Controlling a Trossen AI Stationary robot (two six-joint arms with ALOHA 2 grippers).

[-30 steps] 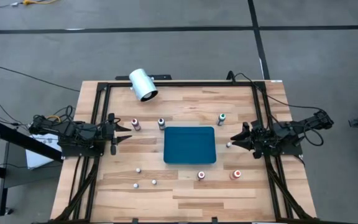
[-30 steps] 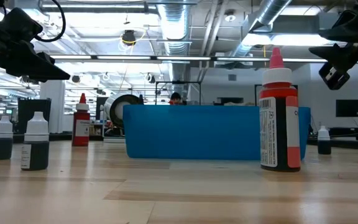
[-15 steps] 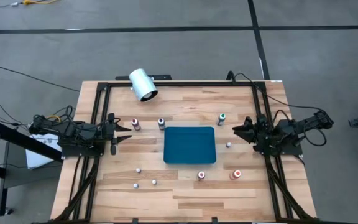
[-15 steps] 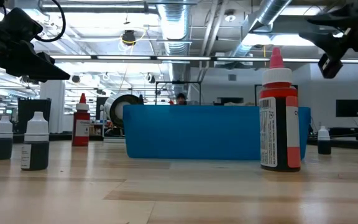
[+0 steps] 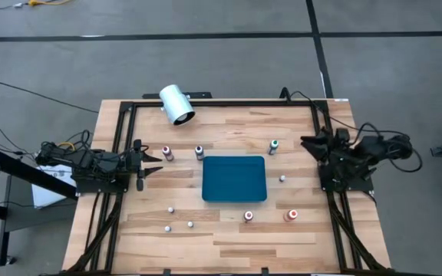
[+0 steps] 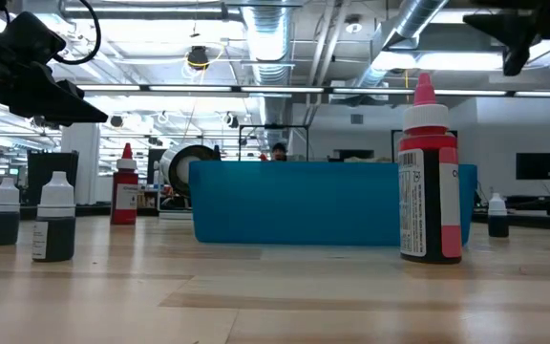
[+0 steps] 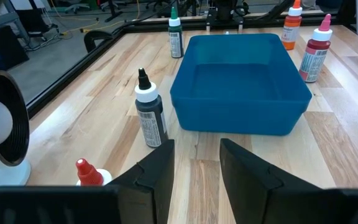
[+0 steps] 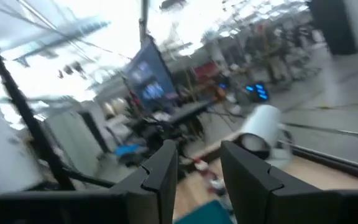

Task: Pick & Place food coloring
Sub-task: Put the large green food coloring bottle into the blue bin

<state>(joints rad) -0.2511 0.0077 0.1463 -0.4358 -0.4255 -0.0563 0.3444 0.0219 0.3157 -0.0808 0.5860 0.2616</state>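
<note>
Several tiny dropper bottles stand upright on their bases on the wooden table around a blue tray [image 5: 235, 179]: a red one [image 5: 166, 153], a dark one [image 5: 199, 152], a green one [image 5: 273, 146], an orange one [image 5: 291, 215] and small pale ones [image 5: 171, 208]. My left gripper [image 5: 152, 163] hovers open at the table's left side. In its wrist view [image 7: 196, 177] it faces the dark bottle [image 7: 149, 115] and the tray [image 7: 241, 81]. My right gripper [image 5: 305, 142] is raised near the right edge, open [image 8: 197, 180], and its wrist view looks out into the room.
A large white cylinder [image 5: 176, 104] lies at the far left corner. Black frame rails [image 5: 121, 153] run along the table's left, far and right sides. A pink-capped bottle [image 6: 430, 172] stands close to the low camera, in front of the tray [image 6: 294, 203].
My right gripper has risen from beside the tray, swung toward the table's far edge and drawn back toward the right edge, tipping upward until its wrist view looks into the room. The bottles and tray have stayed in place.
</note>
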